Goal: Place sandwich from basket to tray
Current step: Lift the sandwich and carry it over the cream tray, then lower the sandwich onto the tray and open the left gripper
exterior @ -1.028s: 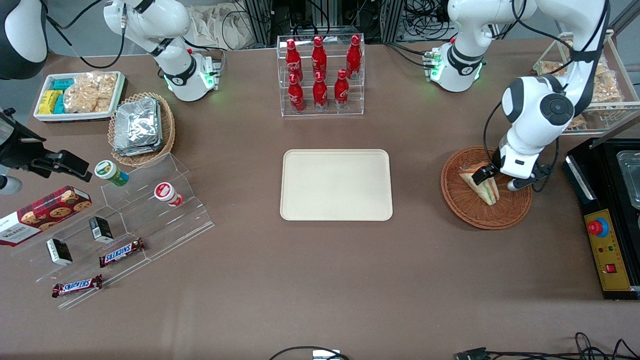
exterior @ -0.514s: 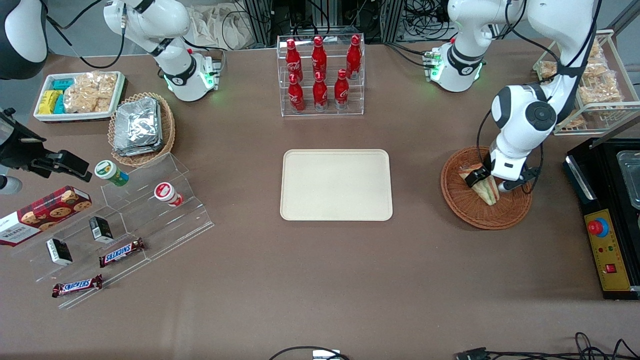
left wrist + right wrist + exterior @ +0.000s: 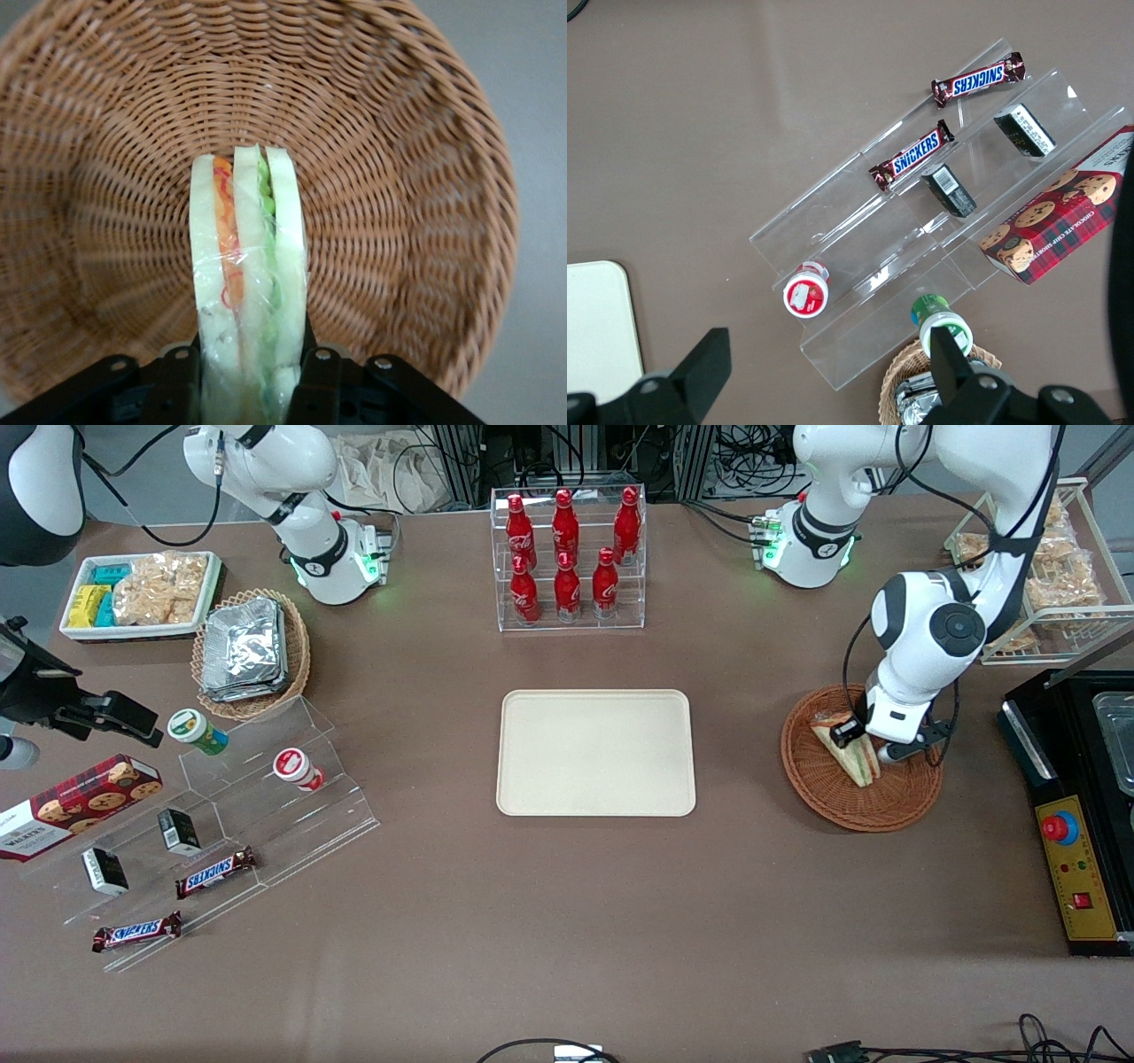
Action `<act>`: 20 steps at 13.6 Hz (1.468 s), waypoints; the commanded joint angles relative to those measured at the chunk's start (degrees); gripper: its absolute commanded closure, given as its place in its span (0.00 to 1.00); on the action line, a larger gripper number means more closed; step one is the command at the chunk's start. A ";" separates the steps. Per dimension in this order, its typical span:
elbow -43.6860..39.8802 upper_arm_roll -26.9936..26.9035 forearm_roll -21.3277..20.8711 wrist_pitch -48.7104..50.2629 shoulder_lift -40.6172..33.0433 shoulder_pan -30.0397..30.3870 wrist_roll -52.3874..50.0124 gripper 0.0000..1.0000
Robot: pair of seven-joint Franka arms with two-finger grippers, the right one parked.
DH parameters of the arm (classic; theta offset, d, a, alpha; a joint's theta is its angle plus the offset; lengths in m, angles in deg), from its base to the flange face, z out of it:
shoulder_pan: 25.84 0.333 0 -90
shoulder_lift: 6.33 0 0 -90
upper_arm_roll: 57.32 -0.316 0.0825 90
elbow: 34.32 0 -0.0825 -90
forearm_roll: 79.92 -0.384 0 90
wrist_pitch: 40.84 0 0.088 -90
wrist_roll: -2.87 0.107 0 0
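jaws (image 3: pixel 249 376) clamped on sandwich (image 3: pixel 248 292), over basket (image 3: pixel 425 159)

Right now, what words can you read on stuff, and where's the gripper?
"SNICKERS": two candy bars.
"WALKERS": cookie box.
Bottles: white script too small to read.
Sandwich: no words. The gripper is over the basket, shut on the sandwich.

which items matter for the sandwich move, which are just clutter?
Job:
- clear-wrapped triangular white-bread sandwich, standing between the fingers of the left gripper
- round reddish-brown wicker basket
- flat cream rectangular tray

Clutter:
- red cola bottles
- foil packets
- Snickers bars
- cookie box
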 commanded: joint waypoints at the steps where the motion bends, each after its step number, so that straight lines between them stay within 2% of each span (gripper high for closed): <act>1: -1.67 3.26 -5.64 11.74 -9.81 -0.76 0.02 1.00; 4: -8.70 11.51 -6.01 20.53 -10.44 -0.67 5.54 1.00; 9: -17.49 22.07 -5.57 21.62 -6.85 -0.76 6.00 1.00; 11: -24.68 25.85 -4.87 23.10 -1.07 -0.76 4.17 1.00; 14: -36.90 32.18 -6.01 27.24 10.62 -0.85 -8.12 1.00; 20: -45.54 32.90 -13.46 26.45 24.86 -8.48 -19.05 1.00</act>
